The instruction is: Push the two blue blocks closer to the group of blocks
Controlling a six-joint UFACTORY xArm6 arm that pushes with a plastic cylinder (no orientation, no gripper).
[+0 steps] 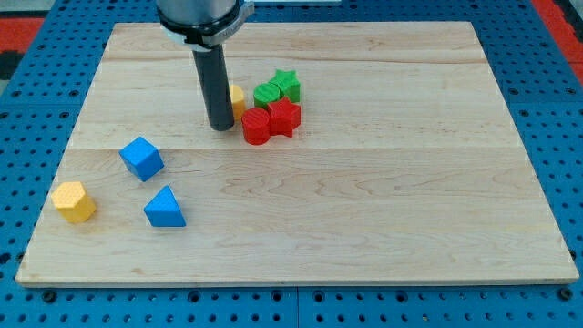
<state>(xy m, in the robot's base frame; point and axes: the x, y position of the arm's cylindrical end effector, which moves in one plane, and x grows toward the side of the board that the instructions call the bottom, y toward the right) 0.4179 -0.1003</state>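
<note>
A blue cube (141, 158) lies at the board's left. A blue triangular block (165, 208) lies just below and to its right. The group sits at the upper middle: a red round block (256, 127), a red star (283, 117), a green round block (268, 93), a green star (288, 85) and a yellow block (237, 98) partly hidden behind my rod. My tip (220, 127) rests just left of the red round block, well up and right of both blue blocks.
A yellow hexagonal block (73, 201) lies near the board's left edge, left of the blue triangle. The wooden board (383, 210) rests on a blue perforated table.
</note>
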